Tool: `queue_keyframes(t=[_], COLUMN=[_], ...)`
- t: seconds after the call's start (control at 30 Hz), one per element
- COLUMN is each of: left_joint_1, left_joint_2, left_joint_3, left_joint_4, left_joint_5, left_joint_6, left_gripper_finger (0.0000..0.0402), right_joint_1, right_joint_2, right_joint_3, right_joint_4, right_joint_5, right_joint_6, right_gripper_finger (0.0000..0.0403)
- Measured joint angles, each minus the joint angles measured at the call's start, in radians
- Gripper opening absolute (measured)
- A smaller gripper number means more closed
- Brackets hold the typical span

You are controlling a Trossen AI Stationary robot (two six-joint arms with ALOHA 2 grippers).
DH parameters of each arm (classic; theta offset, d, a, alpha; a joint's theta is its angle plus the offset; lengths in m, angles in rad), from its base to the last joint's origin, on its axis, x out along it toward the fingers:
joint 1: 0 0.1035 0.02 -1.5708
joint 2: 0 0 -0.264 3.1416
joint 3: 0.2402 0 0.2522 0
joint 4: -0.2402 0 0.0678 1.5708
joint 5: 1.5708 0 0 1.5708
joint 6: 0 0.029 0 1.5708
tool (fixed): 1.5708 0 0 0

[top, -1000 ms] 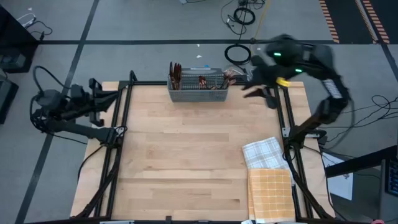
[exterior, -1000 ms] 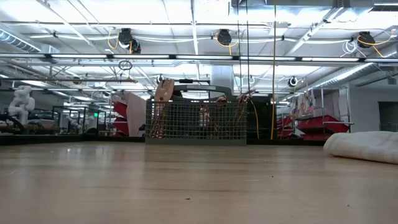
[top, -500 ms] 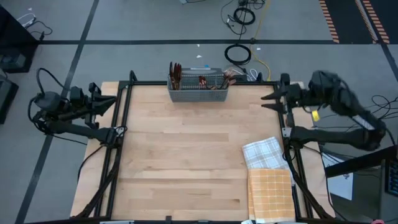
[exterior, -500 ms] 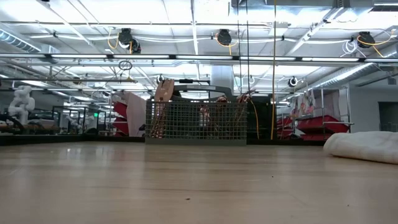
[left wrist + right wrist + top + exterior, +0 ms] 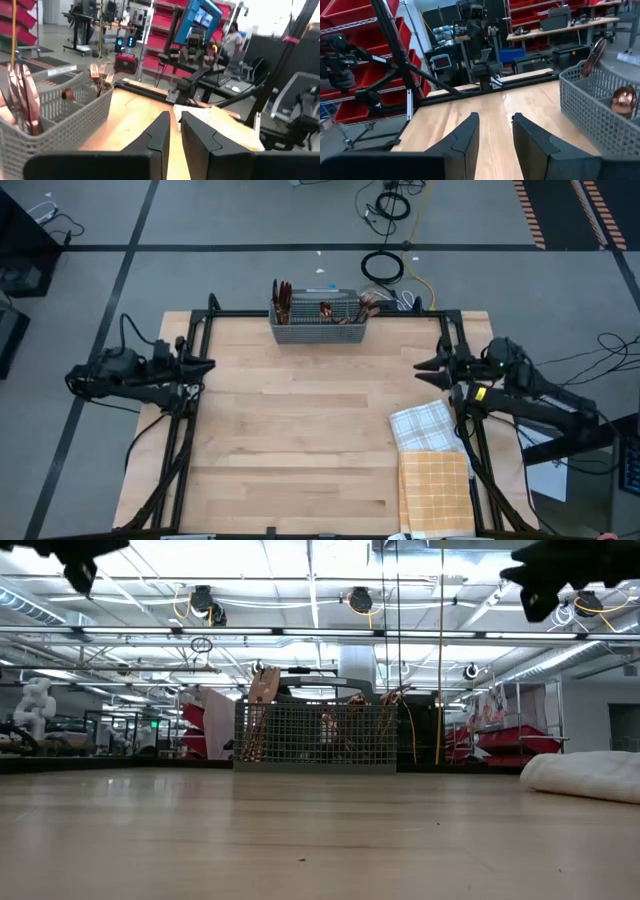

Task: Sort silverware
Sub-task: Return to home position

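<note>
The copper silverware (image 5: 325, 308) stands upright in the grey mesh caddy (image 5: 318, 328) at the table's far edge: knives (image 5: 25, 95) in one end compartment, spoons in the middle, forks (image 5: 97, 75) in the other end. The caddy (image 5: 315, 735) rests on its base. My left gripper (image 5: 205, 365) hovers at the table's left rail, open by a narrow gap (image 5: 175, 120), holding nothing. My right gripper (image 5: 424, 374) hovers at the right rail, open (image 5: 496, 125) and empty. Both point inward over the wood, and both show at the low view's top corners.
A white checked cloth (image 5: 425, 425) and an orange checked cloth (image 5: 435, 490) lie at the table's near right; the white one (image 5: 585, 775) bulges in the low view. Black frame rails (image 5: 195, 410) run along both sides. Bare wood (image 5: 300, 430) fills the middle.
My right arm swung away from the caddy's right side toward the table's right edge, then came nearer and lower at the right rail. My left arm moved in toward the left rail and lower. Both now show in the low view. The caddy and the silverware stayed put.
</note>
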Motion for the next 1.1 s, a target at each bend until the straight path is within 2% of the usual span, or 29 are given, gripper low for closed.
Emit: queue_keyframes(t=[0.1,0.2,0.33,0.57,0.77,0.9,1.1], left_joint_1=[0.000,0.000,0.000,-0.001,-0.001,-0.001,-0.001], left_joint_2=[-0.074,-0.075,-0.075,-0.075,-0.076,-0.076,-0.077], left_joint_3=[-0.063,-0.083,-0.117,-0.196,-0.267,-0.302,-0.346], left_joint_4=[0.027,0.014,0.023,0.066,0.150,0.146,0.136], left_joint_5=[0.000,0.018,0.040,0.145,0.152,0.164,0.167], left_joint_6=[-0.033,-0.046,-0.070,-0.150,-0.154,-0.156,-0.150], left_gripper_finger=[0.0052,0.0052,0.0052,0.0052,0.0052,0.0052,0.0052], right_joint_1=[0.000,0.001,0.026,0.127,0.254,0.329,0.381], right_joint_2=[-0.070,-0.156,-0.265,-0.235,-0.233,-0.224,-0.223], right_joint_3=[-0.058,-0.104,-0.179,-0.314,-0.450,-0.450,-0.449], right_joint_4=[-0.005,0.019,0.060,0.332,0.535,0.492,0.422], right_joint_5=[-0.020,-0.076,-0.079,-0.068,0.049,0.125,0.140], right_joint_6=[0.020,0.076,0.165,0.281,0.247,0.201,0.139], right_gripper_finger=[0.0105,0.0105,0.0105,0.0105,0.0105,0.0105,0.0105])
